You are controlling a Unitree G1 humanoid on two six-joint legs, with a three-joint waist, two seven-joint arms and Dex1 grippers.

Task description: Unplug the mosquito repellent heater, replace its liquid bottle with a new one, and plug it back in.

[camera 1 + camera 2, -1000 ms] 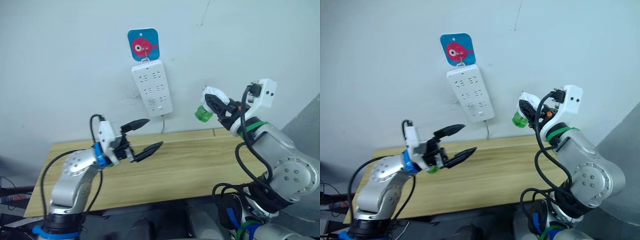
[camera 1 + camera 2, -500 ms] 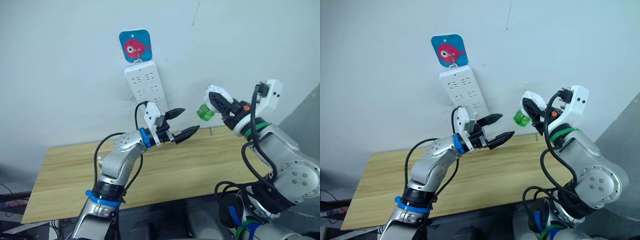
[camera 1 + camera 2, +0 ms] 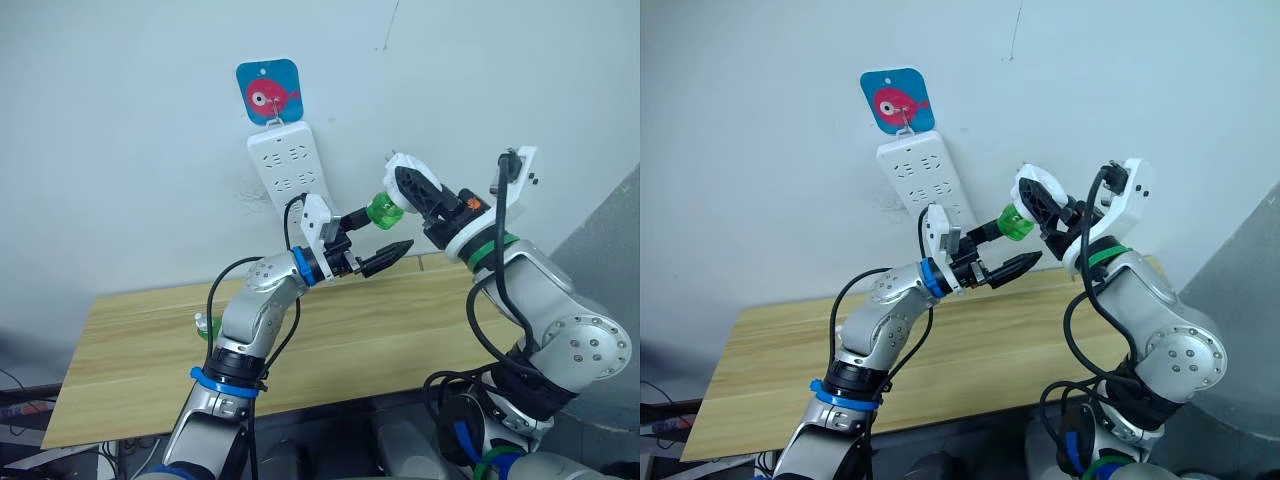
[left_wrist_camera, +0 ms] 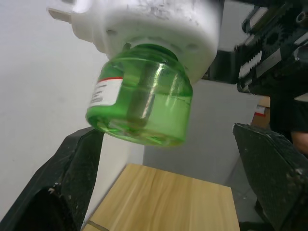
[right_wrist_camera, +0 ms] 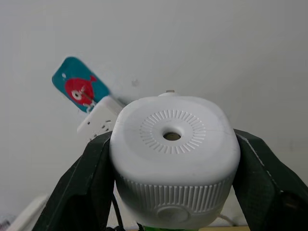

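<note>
My right gripper [image 3: 409, 190] is shut on the mosquito repellent heater [image 5: 173, 144], a white rounded unit held up in front of the wall. A green liquid bottle [image 3: 381, 211] sits in its socket and points toward my left arm. In the left wrist view the bottle [image 4: 139, 106] hangs under the heater [image 4: 154, 24]. My left gripper [image 3: 388, 232] is open, with one finger [image 4: 72, 168] on each side of the bottle and not touching it. A small green and white object [image 3: 203, 322] stands on the table behind my left arm.
A long white power strip [image 3: 290, 175] hangs on the wall from a blue hook plate with a red fish [image 3: 268, 92], just left of both grippers. The wooden table [image 3: 400, 320] lies below, against the wall.
My left arm has moved mostly level over the table and reached right to the bottle. My right gripper has held the heater nearly in place. The camera has also shifted.
</note>
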